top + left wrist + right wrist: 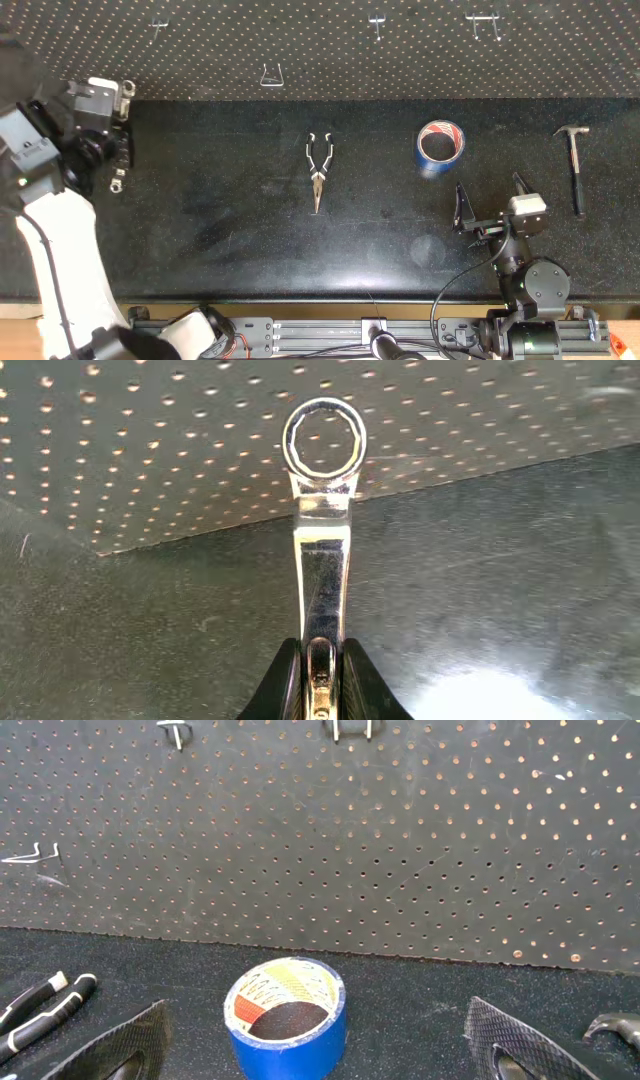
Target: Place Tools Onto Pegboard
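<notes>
Black mat [220, 230] below a pegboard [300, 40] holding no tools; we see pliers [318, 172], tape [440, 146] and hammer [574, 165] lying there, right gripper [488, 187] spread. Left wrist: left gripper [320, 657] pinches the wrench [322, 550] near the board. Right wrist: tape ahead, untouched.

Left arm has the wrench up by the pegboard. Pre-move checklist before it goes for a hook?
1. Grip: ok. The left gripper is shut on the shank of the wrench, ring end out front.
2. Ring at a hook: not ok. It faces bare pegboard; the nearest hook sits farther up the board.
3. Ring fits that hook: cannot tell.
4. Other arm clear: ok. The right gripper is open at the far side, facing the tape roll.
5. Loose tools clear: ok. The pliers and hammer lie on the mat, apart from the left arm.
</notes>
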`<move>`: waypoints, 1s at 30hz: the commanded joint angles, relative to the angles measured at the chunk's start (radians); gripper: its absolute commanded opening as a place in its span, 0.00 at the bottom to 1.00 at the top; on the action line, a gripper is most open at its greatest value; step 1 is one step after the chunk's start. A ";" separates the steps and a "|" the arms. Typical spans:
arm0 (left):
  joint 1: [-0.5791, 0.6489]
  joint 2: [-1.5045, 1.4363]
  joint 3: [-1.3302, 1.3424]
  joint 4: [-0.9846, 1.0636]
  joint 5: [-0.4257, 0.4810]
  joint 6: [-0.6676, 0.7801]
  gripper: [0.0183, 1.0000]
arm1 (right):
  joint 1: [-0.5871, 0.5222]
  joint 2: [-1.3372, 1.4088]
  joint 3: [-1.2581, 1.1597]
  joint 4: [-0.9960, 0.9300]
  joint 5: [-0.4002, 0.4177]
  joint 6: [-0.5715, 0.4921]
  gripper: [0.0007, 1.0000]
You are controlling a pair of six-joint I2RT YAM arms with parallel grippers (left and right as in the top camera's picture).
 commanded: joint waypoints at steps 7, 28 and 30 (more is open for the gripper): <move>-0.006 -0.369 -0.330 0.198 0.005 -0.137 0.01 | 0.007 -0.007 -0.002 -0.006 0.002 -0.011 0.96; -0.371 -0.313 -0.467 0.773 -0.401 -0.425 0.01 | 0.007 -0.007 -0.002 -0.006 0.002 -0.011 0.96; -0.371 -0.264 -0.468 0.797 -0.417 -0.428 0.01 | 0.007 -0.007 -0.002 -0.006 0.002 -0.011 0.96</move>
